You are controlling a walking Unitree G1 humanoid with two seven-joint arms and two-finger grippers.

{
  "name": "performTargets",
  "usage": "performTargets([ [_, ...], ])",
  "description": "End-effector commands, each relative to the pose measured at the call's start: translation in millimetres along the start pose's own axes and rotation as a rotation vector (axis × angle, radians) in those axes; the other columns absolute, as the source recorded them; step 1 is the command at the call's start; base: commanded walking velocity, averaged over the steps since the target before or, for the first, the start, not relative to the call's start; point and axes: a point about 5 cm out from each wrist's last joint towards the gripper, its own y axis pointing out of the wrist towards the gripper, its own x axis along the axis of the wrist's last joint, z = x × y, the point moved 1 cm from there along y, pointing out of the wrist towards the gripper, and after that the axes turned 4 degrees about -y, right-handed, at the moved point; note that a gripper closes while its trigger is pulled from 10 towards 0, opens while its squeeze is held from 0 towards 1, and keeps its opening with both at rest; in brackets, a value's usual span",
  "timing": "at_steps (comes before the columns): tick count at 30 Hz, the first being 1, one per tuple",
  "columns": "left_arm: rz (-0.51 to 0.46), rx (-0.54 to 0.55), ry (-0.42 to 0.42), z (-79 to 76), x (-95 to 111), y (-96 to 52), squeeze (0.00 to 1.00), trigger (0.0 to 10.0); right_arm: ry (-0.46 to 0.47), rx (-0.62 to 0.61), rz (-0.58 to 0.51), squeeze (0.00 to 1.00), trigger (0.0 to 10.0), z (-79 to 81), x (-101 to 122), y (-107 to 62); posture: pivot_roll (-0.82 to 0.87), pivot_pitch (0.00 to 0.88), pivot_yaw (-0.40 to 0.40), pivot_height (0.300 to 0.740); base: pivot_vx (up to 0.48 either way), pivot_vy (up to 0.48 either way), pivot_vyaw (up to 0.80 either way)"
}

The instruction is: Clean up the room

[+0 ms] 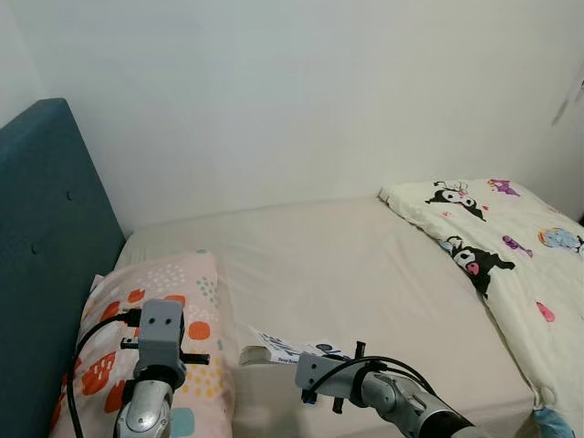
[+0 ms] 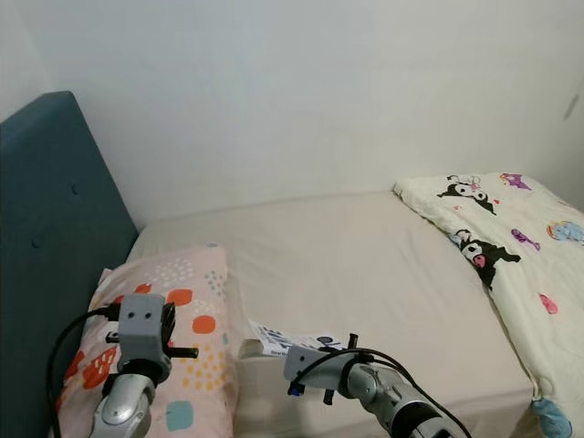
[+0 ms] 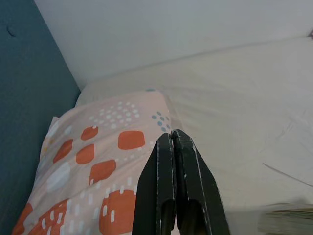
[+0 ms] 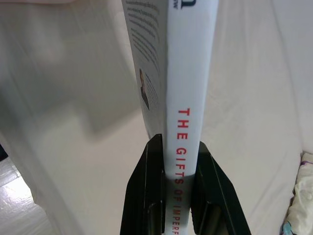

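From the head camera, a bed (image 1: 347, 265) with a beige sheet runs back to a white wall; the right gripper (image 4: 172, 147) reaches in low from the right arm (image 1: 401, 401) and grasps a white book (image 1: 290, 348) that it holds up off the sheet, near the bed's front edge; a cartoon-print quilt (image 1: 502, 246) lies well off to that gripper's right; the patterned pillow (image 1: 178, 292) sits just left of the book, against the blue headboard (image 1: 46, 255); the left arm (image 1: 155, 365) is raised over the pillow.

Left wrist view: the left gripper (image 3: 172, 138) has its black fingers pressed together on nothing, hovering above the pillow's orange-blotched cover; bare sheet lies beyond and beside it.

Right wrist view: the two fingers (image 4: 146, 186) clamp the book by its spine, red lettering running between them; the sheet lies beneath.
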Motion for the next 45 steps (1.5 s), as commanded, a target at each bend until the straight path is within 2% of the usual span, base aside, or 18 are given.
performTargets([
  [1, 0.032, 0.017, -0.01, 2.9, -6, -2.4, 0.0, 10.0, 0.011, -0.024, -0.028, 0.0, 10.0, -6.2, 5, 0.7, -0.07, 0.0, -0.018, 0.74, 0.0, 0.0, 0.0],
  [5, 0.022, 0.009, -0.009, 3.1, -5, -2.1, 0.0, 10.0, 0.009, -0.026, -0.029, 0.0, 10.0, -6.2, 5, 0.8, -0.07, 0.0, -0.018, 0.74, 0.0, 0.0, 0.0],
  [10, -0.009, 0.002, -0.017, 3.4, 0, -2.4, 0.0, 10.0, 0.006, -0.027, -0.03, 0.0, 10.0, -5.7, 6, 1.0, -0.07, 0.0, -0.016, 0.74, 0.0, 0.48, 0.0],
  [30, -0.03, -0.048, -0.008, -0.9, 3, -4.4, 0.0, 10.0, 0.001, -0.026, -0.023, 0.0, 10.0, -3.1, 4, 0.7, -0.07, 0.0, -0.012, 0.74, 0.0, 0.0, 0.0],
  [33, -0.036, -0.066, -0.002, -4.0, 4, -4.7, 0.0, 10.0, -0.001, -0.026, -0.02, 0.0, 10.0, -2.9, 4, 0.4, -0.07, 0.0, -0.011, 0.74, 0.0, -0.475, 0.0],
  [34, -0.029, -0.059, -0.054, -3.9, 4, -4.7, 0.0, 10.0, -0.003, -0.025, -0.019, 0.0, 10.0, -2.8, 3, 0.2, -0.07, 0.0, -0.012, 0.74, 0.0, -0.48, 0.0],
  [37, 0.007, -0.031, -0.035, -0.2, -1, -4.0, 0.0, 10.0, -0.005, -0.023, -0.017, 0.0, 10.0, -2.6, 2, -0.3, -0.07, 0.0, -0.017, 0.74, 0.0, 0.0, 0.0],
  [45, 0.014, -0.029, 0.016, 1.9, -4, -7.0, 0.0, 10.0, -0.007, -0.021, -0.019, 0.0, 10.0, -2.7, 2, -0.3, -0.07, 0.0, -0.024, 0.74, 0.0, 0.0, 0.0],
])
